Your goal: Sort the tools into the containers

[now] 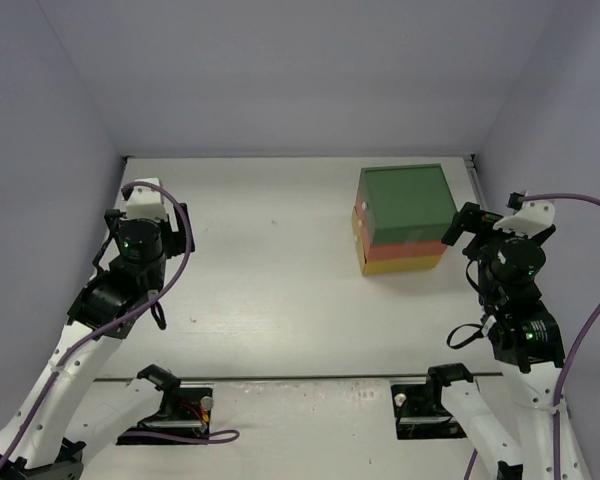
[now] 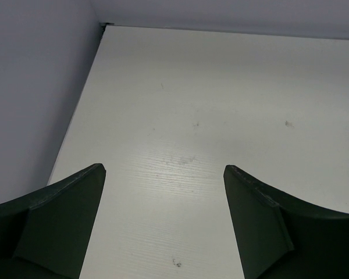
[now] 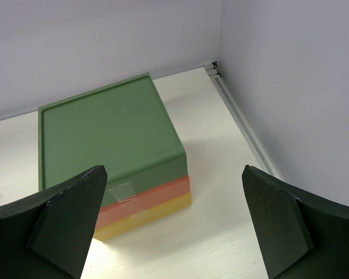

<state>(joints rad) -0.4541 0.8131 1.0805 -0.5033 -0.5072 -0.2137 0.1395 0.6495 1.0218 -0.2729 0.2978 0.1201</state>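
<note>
Looking down from the top view, I see the drawer unit [image 1: 405, 210] at about 1 o'clock on the table [image 1: 270, 290], with all 3 layers flush and shut. No tools show anywhere. The left arm [image 1: 110, 290] hangs at 9 o'clock, well apart from the unit. The right arm [image 1: 520, 320] stands at 3 o'clock, just beside it.

In the left wrist view, the left gripper [image 2: 163, 171] has its jaws spread wide, with nothing between them and only bare tabletop beneath.

In the right wrist view, the right gripper [image 3: 174, 168] is likewise wide and empty, aimed at the unit. The green top layer [image 3: 104, 128] sits over the red-orange middle [image 3: 163, 193] and the yellow bottom [image 3: 157, 210]. A small clear tab [image 3: 123, 192] shows on the front face.

With no tool in sight, I judge the sorting is either finished or waiting on a drawer. If 1 must open, the right arm suits best. It should come in low, narrow its jaws onto the tab and pull slowly, straight along the drawer's run. The unit looks light and may slide rather than open, so the left arm could brace it.
</note>
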